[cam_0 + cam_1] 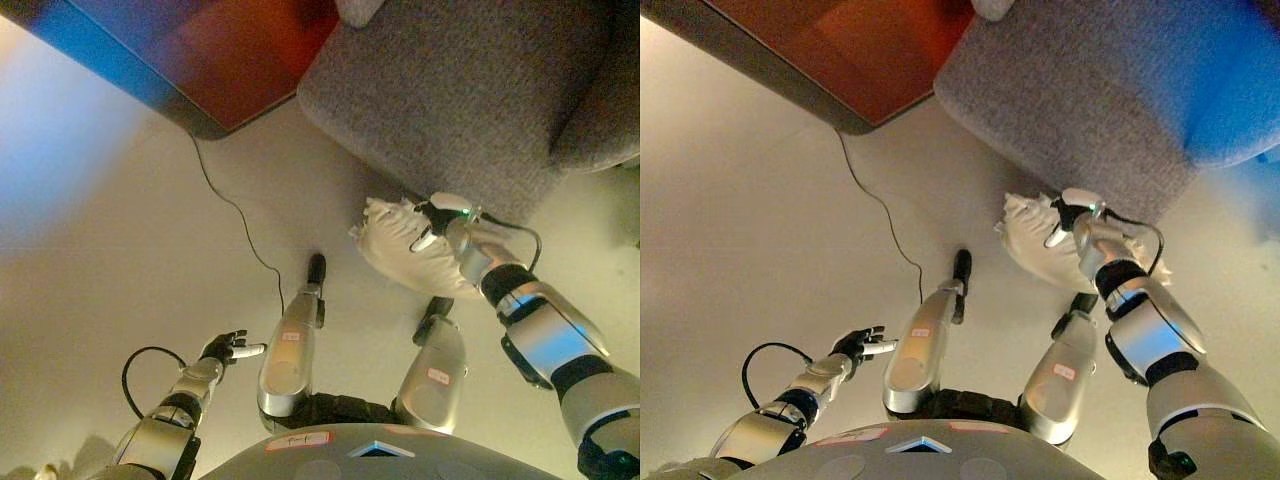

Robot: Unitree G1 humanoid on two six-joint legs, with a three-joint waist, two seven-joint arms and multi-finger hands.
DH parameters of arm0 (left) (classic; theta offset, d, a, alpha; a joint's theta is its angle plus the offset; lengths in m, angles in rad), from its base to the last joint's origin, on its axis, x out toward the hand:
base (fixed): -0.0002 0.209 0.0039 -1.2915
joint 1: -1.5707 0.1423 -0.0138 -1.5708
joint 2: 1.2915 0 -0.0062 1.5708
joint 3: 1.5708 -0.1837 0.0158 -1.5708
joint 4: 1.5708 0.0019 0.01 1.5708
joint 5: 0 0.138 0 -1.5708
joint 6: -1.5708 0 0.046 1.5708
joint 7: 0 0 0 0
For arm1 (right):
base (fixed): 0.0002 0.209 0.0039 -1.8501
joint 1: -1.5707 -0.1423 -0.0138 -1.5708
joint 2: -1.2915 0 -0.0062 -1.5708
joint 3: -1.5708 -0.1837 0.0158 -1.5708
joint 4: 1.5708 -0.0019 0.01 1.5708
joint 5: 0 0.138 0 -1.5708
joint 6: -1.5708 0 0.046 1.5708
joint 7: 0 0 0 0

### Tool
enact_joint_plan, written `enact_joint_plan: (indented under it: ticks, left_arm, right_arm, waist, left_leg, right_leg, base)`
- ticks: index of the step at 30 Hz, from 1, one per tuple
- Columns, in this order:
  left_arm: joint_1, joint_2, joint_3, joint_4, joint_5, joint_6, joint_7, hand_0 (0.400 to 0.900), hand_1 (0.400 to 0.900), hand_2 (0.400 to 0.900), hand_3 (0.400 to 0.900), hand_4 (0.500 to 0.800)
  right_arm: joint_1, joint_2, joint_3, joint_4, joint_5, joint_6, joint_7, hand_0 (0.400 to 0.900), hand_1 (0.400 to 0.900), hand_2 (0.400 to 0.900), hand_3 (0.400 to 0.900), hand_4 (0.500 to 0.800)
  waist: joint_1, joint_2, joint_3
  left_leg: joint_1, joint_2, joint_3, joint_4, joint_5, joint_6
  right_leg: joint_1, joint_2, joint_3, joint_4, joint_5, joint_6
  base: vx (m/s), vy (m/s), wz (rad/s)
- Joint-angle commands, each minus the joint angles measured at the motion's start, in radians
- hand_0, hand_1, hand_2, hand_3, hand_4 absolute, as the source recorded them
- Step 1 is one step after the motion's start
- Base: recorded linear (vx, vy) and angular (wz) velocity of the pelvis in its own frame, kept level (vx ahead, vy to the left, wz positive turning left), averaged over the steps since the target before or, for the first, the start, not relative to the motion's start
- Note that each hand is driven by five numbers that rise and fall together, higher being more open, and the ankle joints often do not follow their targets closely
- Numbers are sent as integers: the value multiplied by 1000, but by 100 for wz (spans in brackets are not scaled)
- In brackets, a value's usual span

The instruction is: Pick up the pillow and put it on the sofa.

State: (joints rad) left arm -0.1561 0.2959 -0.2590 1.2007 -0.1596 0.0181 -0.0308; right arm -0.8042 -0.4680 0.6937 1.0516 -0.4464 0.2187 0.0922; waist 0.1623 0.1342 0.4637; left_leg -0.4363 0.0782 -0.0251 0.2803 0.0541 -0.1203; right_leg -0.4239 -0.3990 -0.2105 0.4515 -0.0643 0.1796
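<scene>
A white pillow [400,245] lies on the pale floor against the front of the grey sofa [470,90]. My right hand [432,222] rests on the pillow's top right part, its fingers open on the cloth. My left hand [228,348] hangs low at the lower left, away from the pillow, with its fingers relaxed and nothing in it.
A dark-framed reddish table or cabinet [230,60] stands at the upper left, close to the sofa. A thin black cord [245,220] runs across the floor from it. Bare floor [100,230] spreads to the left.
</scene>
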Motion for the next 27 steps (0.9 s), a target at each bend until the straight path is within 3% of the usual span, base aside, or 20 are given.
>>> enact_joint_plan:
  ticks: [1, 19, 24, 27]
  left_arm:
    - [23, 81, -48, 11, -21, -6, 26, 900, 900, 900, 900, 800]
    - [12, 86, -79, -61, -94, -20, 47, 900, 900, 900, 900, 800]
    - [22, 89, -76, -93, -144, -32, 55, 900, 900, 900, 900, 800]
    - [27, 89, -71, -110, -170, -37, 69, 900, 900, 900, 900, 800]
  right_arm:
    - [-129, -20, 18, -2, -20, 2, -2, 900, 900, 900, 900, 800]
    - [-231, -65, 39, -1, 19, 32, 30, 900, 900, 900, 900, 800]
    - [-286, -90, 68, 4, -33, 92, 60, 900, 900, 900, 900, 800]
    - [-319, -98, 82, 25, -61, 167, 71, 900, 900, 900, 900, 800]
  waist:
    - [40, -18, 15]
    - [57, 0, 56]
    - [62, 20, 56]
    - [67, 36, 56]
  left_leg:
    - [5, 46, -33, 63, -63, 1]
    - [-186, 42, -44, 193, -91, 22]
    - [-273, 35, -54, 250, -101, 30]
    - [-320, 26, -53, 280, -106, 34]
  right_leg:
    - [-25, -33, 56, -41, 67, 26]
    - [-218, -15, 98, 112, 26, -3]
    - [-314, -14, 120, 186, 8, -17]
    - [-368, -22, 129, 228, -1, -23]
  base:
    - [-50, 13, 3]
    - [-49, 22, 3]
    - [-80, 60, 1]
    - [-81, 75, 3]
